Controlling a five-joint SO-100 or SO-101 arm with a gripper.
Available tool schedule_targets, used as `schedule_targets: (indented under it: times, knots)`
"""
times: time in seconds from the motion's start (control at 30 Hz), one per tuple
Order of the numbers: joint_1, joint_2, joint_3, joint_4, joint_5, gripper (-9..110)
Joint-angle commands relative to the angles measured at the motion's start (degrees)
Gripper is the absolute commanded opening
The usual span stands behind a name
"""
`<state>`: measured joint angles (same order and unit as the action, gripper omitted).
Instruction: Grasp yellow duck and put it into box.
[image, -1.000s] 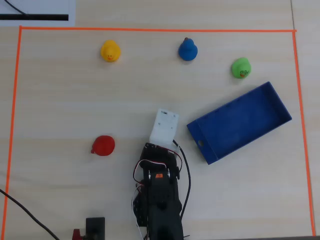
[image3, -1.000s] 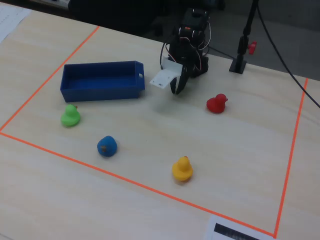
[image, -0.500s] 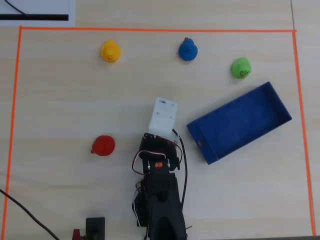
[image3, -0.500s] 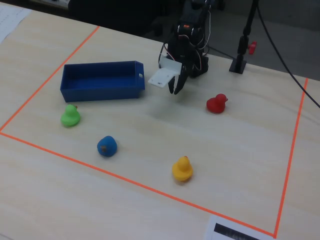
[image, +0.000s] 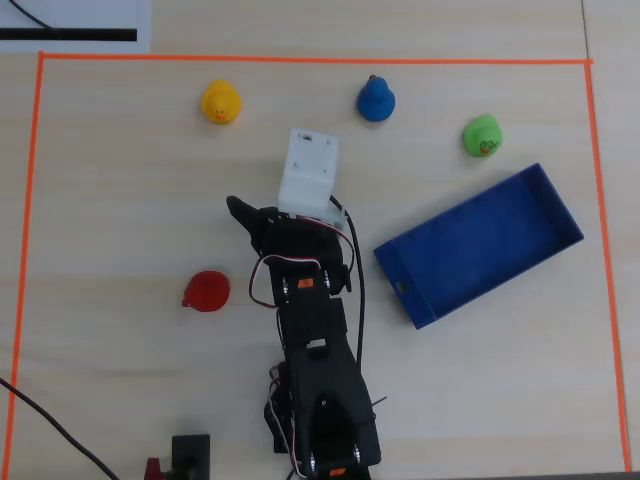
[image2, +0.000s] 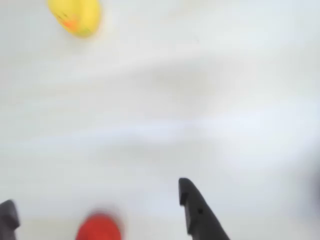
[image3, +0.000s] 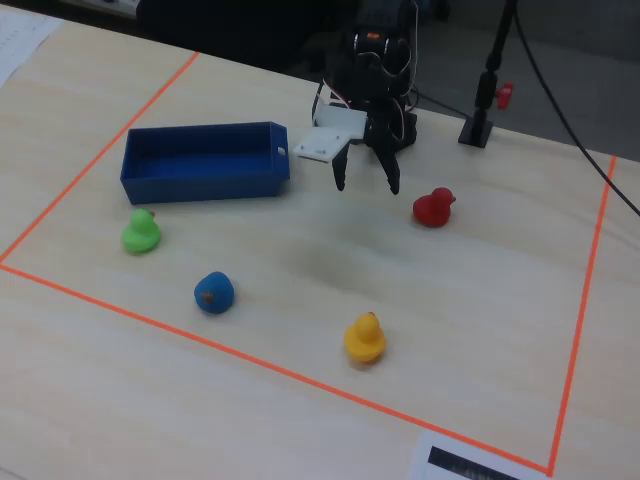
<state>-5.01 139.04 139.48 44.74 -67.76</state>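
Your gripper (image3: 364, 186) hangs wide open and empty above bare table, so the yellow duck (image3: 364, 338), lower centre, sits well apart, ungrasped, box (image3: 203, 180) empty.

Blurred throughout in the wrist view. Yellow duck (image2: 75, 16) cut at 11 o'clock, red duck (image2: 98, 228) cut at 6 o'clock. Left claw finger (image2: 9, 214) barely inside at 8 o'clock.

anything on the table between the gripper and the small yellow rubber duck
Nothing: the fixed view shows only bare light wooden tabletop between the open black gripper and the small yellow rubber duck.
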Motion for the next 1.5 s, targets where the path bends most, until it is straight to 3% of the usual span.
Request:
schedule_targets:
  times: [0.0,0.2,0.27,0.5,0.87,1.47]
  knots:
    - [-1.1,-2.9,0.6,-15.5,-2.4,42]
    - [-2.0,-8.4,3.4,-37.4,-11.2,43]
    - [-1.6,-11.5,6.1,-50.0,-14.6,44]
    - [-3.3,-25.8,10.5,-76.1,-18.5,44]
    - [-7.4,-40.3,2.9,-82.0,-16.8,44]
    - [-5.1,-64.2,-24.2,-72.4,-13.4,43]
